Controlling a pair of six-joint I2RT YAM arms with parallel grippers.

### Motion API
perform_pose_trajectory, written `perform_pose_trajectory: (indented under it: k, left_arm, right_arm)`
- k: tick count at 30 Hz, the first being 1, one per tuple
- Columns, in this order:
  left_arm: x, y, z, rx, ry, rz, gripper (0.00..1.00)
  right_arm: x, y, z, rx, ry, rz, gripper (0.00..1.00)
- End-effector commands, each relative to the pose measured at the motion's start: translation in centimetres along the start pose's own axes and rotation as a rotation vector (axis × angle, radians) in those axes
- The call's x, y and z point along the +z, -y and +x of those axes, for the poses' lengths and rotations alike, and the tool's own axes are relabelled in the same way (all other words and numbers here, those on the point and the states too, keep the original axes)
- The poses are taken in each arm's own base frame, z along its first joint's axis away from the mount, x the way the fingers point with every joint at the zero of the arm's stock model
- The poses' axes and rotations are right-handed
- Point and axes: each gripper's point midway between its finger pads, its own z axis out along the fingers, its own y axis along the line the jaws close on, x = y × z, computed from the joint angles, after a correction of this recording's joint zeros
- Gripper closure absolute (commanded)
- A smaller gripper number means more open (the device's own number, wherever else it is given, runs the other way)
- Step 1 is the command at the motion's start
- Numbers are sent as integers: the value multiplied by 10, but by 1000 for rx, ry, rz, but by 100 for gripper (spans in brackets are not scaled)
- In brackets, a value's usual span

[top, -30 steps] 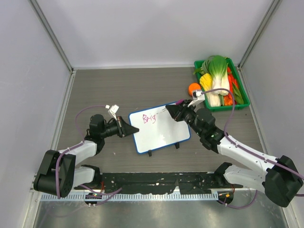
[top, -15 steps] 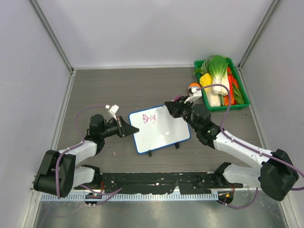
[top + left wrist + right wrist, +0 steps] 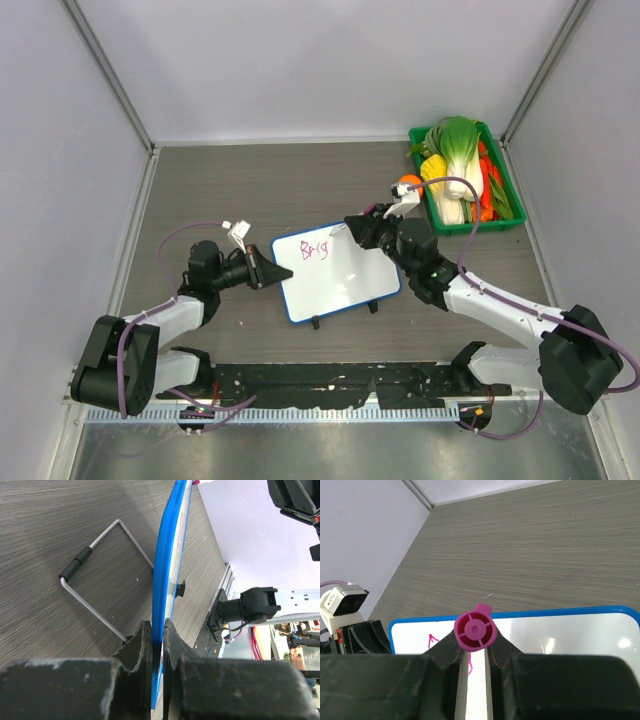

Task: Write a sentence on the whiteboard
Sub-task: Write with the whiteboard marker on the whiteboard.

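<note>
walls (image 3: 330,60): plain white panels | tabletop (image 3: 250,180): grey wood-grain | corners: metal posts (image 3: 110,75)

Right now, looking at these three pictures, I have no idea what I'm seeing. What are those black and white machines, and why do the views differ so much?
They are two robot arms bolted at the near edge of a grey table. The wide picture comes from a camera above and behind them. The other two come from small cameras on each wrist, looking along its fingers. The left gripper is shut on the blue edge of a small whiteboard. The right gripper is shut on a pink marker pointed at the board, where a few pink letters are already written. At the far right sits a green tray of vegetables, with an orange round thing beside it.
</note>
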Motion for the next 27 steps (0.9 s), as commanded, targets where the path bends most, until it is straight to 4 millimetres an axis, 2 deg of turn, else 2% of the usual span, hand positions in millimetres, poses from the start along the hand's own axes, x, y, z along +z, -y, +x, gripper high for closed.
perform_pose_trajectory:
  k: [1, 17, 27]
  left_arm:
    - [0, -25, 2, 30, 11, -105, 100]
    - [0, -26, 2, 24, 10, -108, 100]
    - [0, -24, 1, 29, 12, -104, 100]
  right_arm:
    - [8, -13, -24, 20, 76, -30, 99]
    - [3, 4, 5, 13, 0, 9, 99]
    - [-6, 7, 22, 23, -53, -5, 99]
